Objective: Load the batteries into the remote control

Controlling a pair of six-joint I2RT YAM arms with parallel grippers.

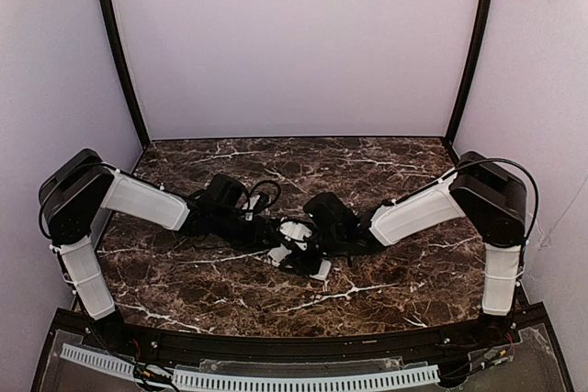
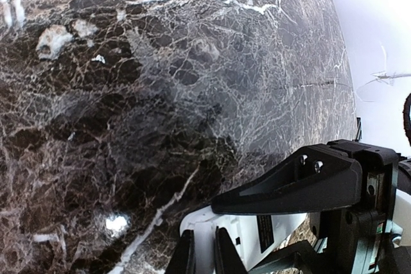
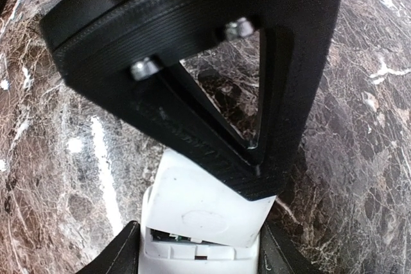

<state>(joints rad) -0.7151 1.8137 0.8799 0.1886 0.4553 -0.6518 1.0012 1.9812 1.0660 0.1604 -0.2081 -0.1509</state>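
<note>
**Q.** Where is the remote control [image 1: 301, 257] found, and how is its long axis laid?

**A.** It is seen at the middle of the marble table [image 1: 413, 273], where the two arms meet. Its long axis runs roughly left to right, with the right end turned a little to the near side. The plain white back is uppermost. In the right wrist view a recess [image 3: 168, 237] is shown partly open under the tilted cover, toward the end far from that camera. Whether the remote rests on the marble cannot be told.

**Q.** How are the two hands set against it?

**A.** The left gripper [image 2: 203, 255] is shown clamped on the remote's left end, with white plastic pinched between its nearly closed fingers. The right gripper [image 3: 200, 251] is brought in from the right, in line with the long axis. Its fingers [image 3: 125, 251] stand apart, one at each long side of the remote. Whether they press on it cannot be told.

**Q.** On which relation is the coming move judged to turn?

**A.** The recess lies toward the remote's left end, under the tilted cover, which is crossed by a finger of the left gripper [image 3: 103, 49]. The cover is therefore judged to be in the way of loading. The batteries are not made out in any view.
</note>
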